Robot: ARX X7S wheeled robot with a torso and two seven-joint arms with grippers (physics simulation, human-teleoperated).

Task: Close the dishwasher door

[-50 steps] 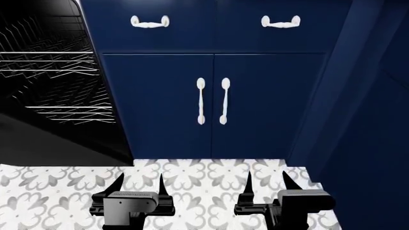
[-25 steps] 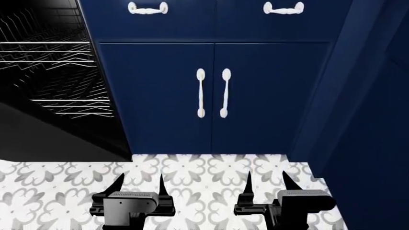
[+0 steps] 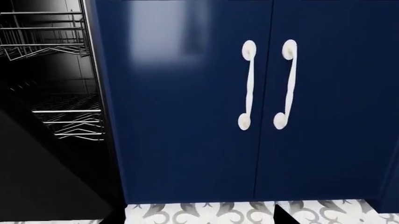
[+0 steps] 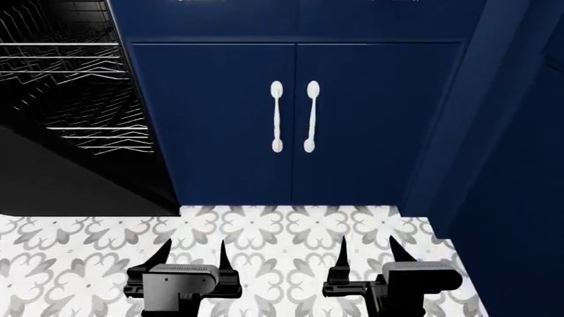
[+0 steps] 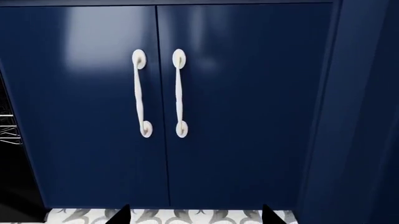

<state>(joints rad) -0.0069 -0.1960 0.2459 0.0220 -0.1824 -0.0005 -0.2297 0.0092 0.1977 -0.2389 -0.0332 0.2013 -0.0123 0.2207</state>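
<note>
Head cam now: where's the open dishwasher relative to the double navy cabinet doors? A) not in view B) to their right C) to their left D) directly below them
C: the wire racks and black dishwasher door sit left of the navy cabinet doors.

Black left end effector [image 4: 191, 254], right end effector [image 4: 368, 251], pointed fingers (grey housings)

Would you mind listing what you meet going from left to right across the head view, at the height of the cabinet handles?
Dishwasher racks → left cabinet door → its white handle → right door's white handle → right cabinet door → navy side panel.
</note>
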